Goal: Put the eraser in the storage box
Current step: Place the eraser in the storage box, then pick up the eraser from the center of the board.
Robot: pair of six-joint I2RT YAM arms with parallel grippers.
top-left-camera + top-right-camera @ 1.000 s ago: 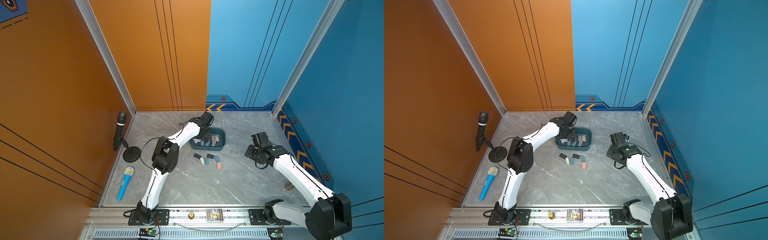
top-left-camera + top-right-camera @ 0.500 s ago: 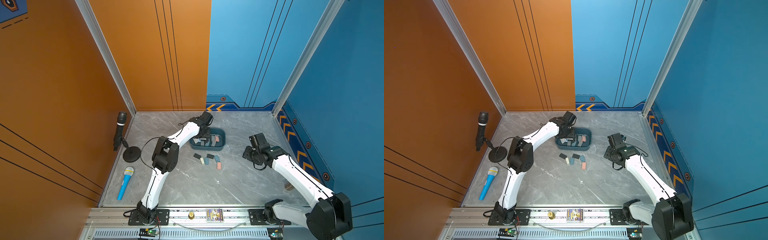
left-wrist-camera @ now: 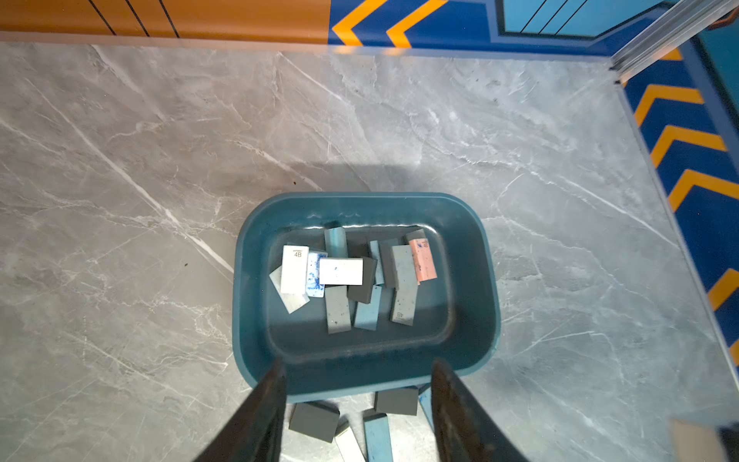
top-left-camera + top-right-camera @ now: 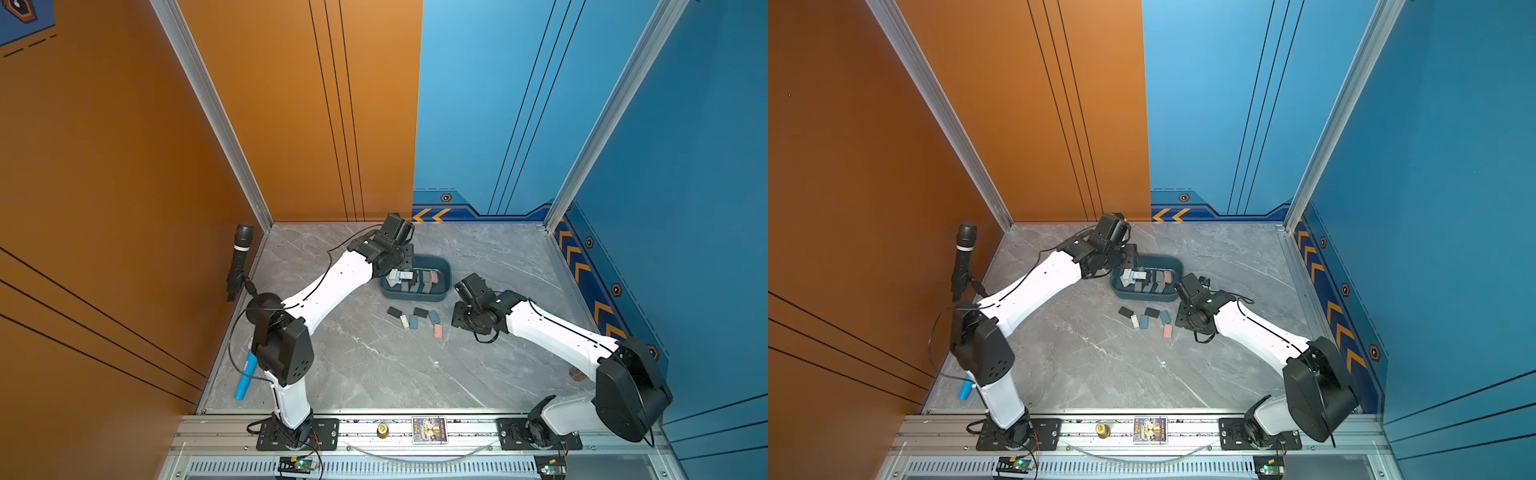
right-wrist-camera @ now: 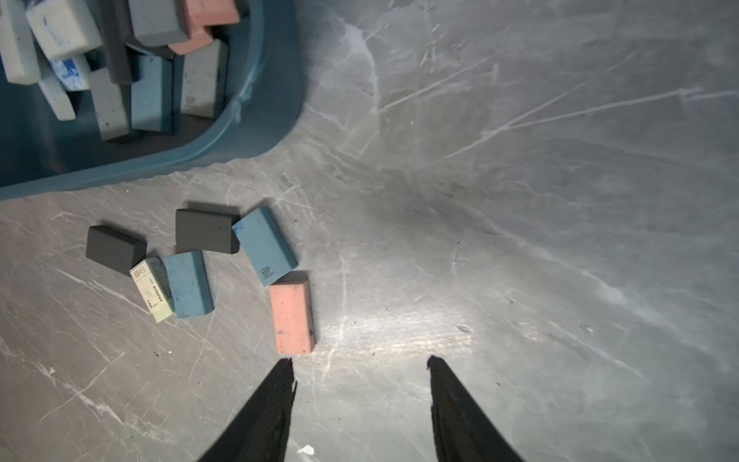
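Grey marbled tabletop carries the storage box, which sits flat near the middle with its long axis running side to side in both top views. A jumble of erasers already lies inside it. The left gripper hangs over one end of the box, jaws roughly half apart with nothing between them. In the left wrist view its fingers cross the box's rim, and contact cannot be judged. The right gripper is likewise about half open and empty, poised over bare table in front of the box. One of its fingertips is just beside the end of the pink eraser, with a sliver of table showing between them. That eraser lies flat outside the box. Its long axis runs from front rail to back wall, in line with the right gripper's fingers. A blue eraser lies just beside its far end, slightly slanted.
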